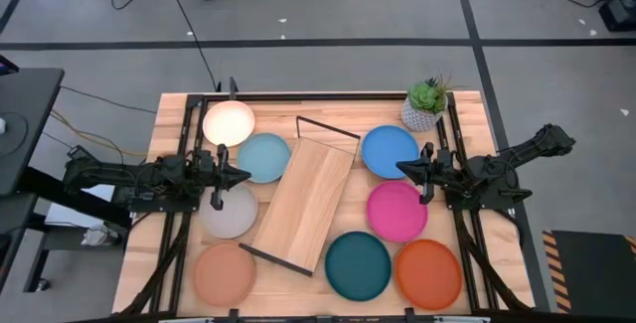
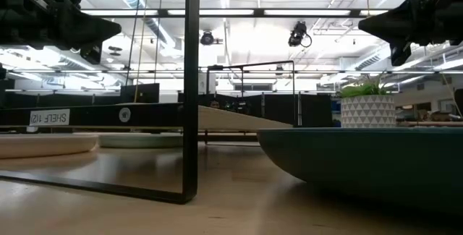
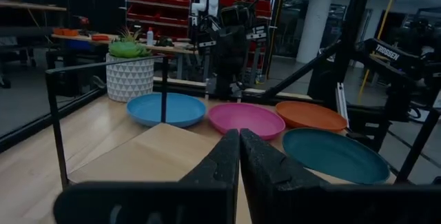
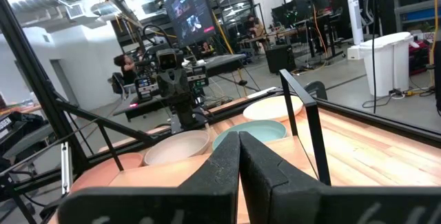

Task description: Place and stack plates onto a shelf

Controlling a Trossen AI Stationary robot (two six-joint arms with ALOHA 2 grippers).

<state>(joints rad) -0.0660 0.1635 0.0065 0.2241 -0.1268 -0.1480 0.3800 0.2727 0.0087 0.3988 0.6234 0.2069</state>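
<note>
A light wooden table (image 1: pixel 169 124) sits on grey floor, a potted plant (image 1: pixel 425 104) at its 1 o'clock corner. The bare shelf (image 1: pixel 303 204) lies diagonally at centre, eight matte plates flanking it. Left gripper (image 1: pixel 238 175) and right gripper (image 1: pixel 405 169) hover pinched closed, holding nothing.

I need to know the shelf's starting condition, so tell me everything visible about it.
The shelf is a long rectangular light-wood board with a thin black wire frame at each short end. It stands raised on its end frames on the table, turned diagonally, in the middle between the two groups of plates. Nothing sits on it and neither hand touches it. The light blue plate lies close beside one long edge.
</note>
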